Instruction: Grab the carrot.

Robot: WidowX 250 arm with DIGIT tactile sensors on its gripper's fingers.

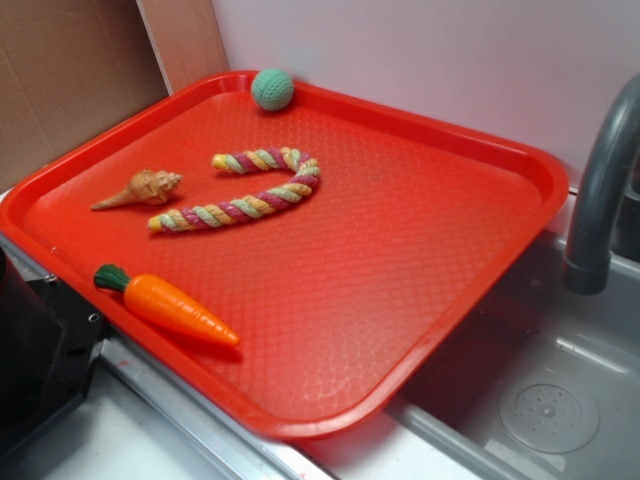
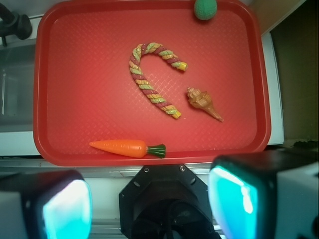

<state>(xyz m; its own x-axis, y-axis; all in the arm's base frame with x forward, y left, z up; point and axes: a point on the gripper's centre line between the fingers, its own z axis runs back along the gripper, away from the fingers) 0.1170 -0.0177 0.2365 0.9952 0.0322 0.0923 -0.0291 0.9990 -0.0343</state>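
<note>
My gripper [image 2: 149,199] hovers well above the red tray [image 2: 50,74], jaws apart and empty. The carrot [image 2: 127,148] lies by the tray's near edge. I am probably at the approach step; next I descend over its middle.

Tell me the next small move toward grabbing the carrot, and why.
Probably move the gripper forward and down over the carrot. In the wrist view its fingers look spread and empty, hanging short of the red tray, and the carrot lies flat by the near rim, apart from the rope.
</note>
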